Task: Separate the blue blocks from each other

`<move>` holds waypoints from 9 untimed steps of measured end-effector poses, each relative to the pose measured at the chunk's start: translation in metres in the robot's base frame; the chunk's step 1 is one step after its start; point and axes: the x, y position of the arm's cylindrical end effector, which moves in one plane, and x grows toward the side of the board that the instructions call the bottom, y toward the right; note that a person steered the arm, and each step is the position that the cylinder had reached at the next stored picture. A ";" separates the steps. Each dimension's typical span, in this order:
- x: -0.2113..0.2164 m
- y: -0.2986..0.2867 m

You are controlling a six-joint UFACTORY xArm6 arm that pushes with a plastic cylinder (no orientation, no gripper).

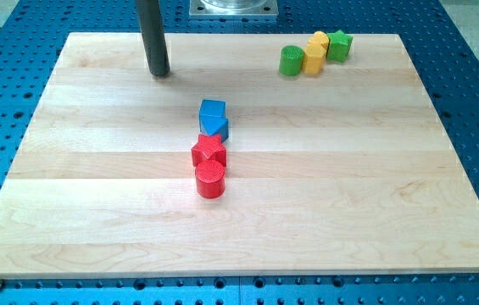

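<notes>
The blue cube (212, 111) and a second blue block (216, 128) sit touching, one just below the other, a little above the middle of the frame; the lower one's shape is hard to make out, possibly a wedge or a heart seen end on. Pressed against that lower blue block from below is a red star (208, 152), and below that, touching it, a red cylinder (210, 180), so the four form one short column running down the frame. My tip (160, 73) rests on the board (95, 212) in the upper left of the frame, well apart from the column and touching no block; being a bare rod, it has nothing to open or close and holds nothing. I judge the separation as not yet begun: the blues are in contact. The next move calls for bringing the tip in beside the seam between the two blues and pushing the cube off sideways or toward the frame's top, where the board is free. The red pair is the obstacle: a push downward on the lower blue would drive both reds along. In the upper right, a green cylinder (291, 60), two yellow blocks (315, 51) and a green star (338, 45) cluster together, well clear of the work.
</notes>
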 end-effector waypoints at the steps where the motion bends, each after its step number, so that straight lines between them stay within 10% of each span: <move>1: 0.027 -0.010; 3: 0.124 -0.015; 6: 0.102 0.160; 9: 0.100 0.158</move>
